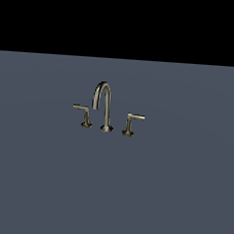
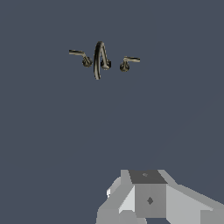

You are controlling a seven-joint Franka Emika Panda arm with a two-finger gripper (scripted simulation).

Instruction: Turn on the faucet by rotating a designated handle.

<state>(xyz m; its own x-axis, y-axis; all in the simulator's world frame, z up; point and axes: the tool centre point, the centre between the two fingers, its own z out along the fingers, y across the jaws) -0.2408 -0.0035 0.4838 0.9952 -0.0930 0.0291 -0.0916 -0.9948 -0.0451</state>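
Only the grey body of the gripper (image 2: 148, 197) is caught by the wrist view, and the arm is absent from the exterior view; whether the fingers stand apart or together cannot be told, since no fingertips are shown. Nothing is held, as far as can be seen, and the gripper is well apart from the faucet (image 1: 106, 107).

The handle (image 1: 132, 124) stands on the exterior view's right of the arched spout (image 1: 103, 96), its thin flat arm pointing toward that view's right. A twin lever (image 1: 83, 114) stands on the other side, its arm pointing the opposite way.

The main risk is judged to be a mix-up: the two levers look alike, so the wrong one could be approached. A second risk lies in the thinness of the arm; a push placed too near the tip could slip off, and one placed too low would meet the flared base and turn nothing. The tall spout could be clipped if the approach were made across the middle.

Open floor (image 1: 183, 193) is seen all round the set, so an approach from the outer side of the handle is judged least obstructed.
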